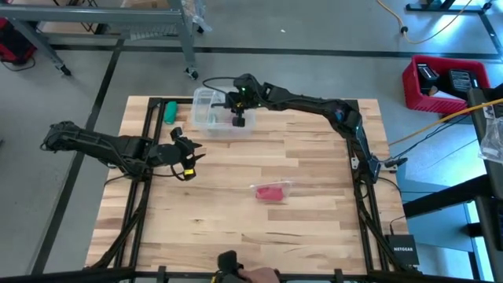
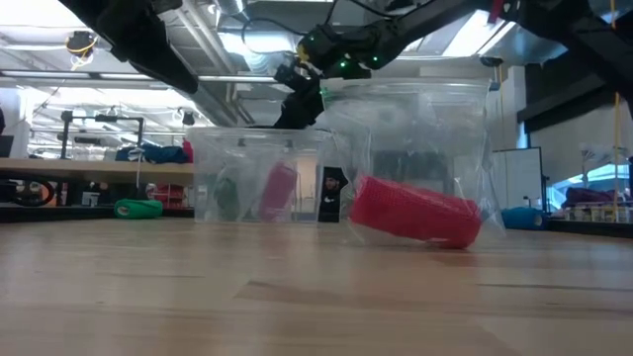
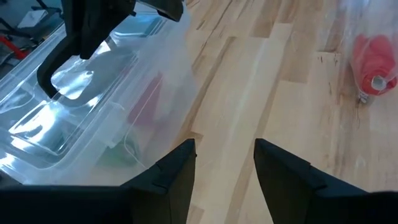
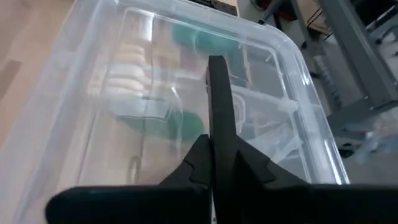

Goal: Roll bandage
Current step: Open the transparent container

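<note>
The bandage (image 1: 271, 191) is a red-pink roll inside a crumpled clear wrapper. It lies on its side on the wooden table right of centre, also seen in the low view (image 2: 415, 210) and the left wrist view (image 3: 373, 53). No gripper touches it. My right gripper (image 1: 238, 119) is shut and points slanting down over a clear plastic box (image 1: 208, 110) at the far edge. My left gripper (image 1: 189, 159) hovers open near the table's left side, its fingers (image 3: 177, 171) with nothing between them. My right gripper (image 4: 216, 93) holds its shut fingers over the clear box's top (image 4: 261, 93), slanting down from the table's right. Nothing shows between the fingers. Whether they touch the box, I cannot tell.
Inside the box lie a pink roll (image 2: 280, 190) and a green one (image 2: 227, 198). A green roll (image 1: 169, 112) lies on the table left of the box. A person's hand (image 1: 263, 275) shows at the near edge. Bare wood spreads between the box and the bandage.
</note>
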`<state>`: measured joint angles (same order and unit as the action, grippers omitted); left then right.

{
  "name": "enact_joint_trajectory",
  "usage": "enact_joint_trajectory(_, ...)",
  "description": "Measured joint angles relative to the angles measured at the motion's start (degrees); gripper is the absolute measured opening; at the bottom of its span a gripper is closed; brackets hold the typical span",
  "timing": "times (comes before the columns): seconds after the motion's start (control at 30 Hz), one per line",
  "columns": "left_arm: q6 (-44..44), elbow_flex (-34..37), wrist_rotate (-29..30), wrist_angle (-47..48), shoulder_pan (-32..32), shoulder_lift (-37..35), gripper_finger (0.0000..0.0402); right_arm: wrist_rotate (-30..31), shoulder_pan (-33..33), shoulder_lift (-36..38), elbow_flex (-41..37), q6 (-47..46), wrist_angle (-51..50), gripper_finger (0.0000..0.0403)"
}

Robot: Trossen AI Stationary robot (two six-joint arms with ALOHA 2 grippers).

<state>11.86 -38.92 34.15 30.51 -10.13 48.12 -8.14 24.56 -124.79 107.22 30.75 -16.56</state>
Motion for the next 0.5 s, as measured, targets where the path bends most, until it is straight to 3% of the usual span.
enact_joint_trajectory(0.5,1.25,-0.02,0.04,0.08,0.00,0.00,0.0155,7.74,-3.32,3.60,-0.02,4.69,1.88,0.0034)
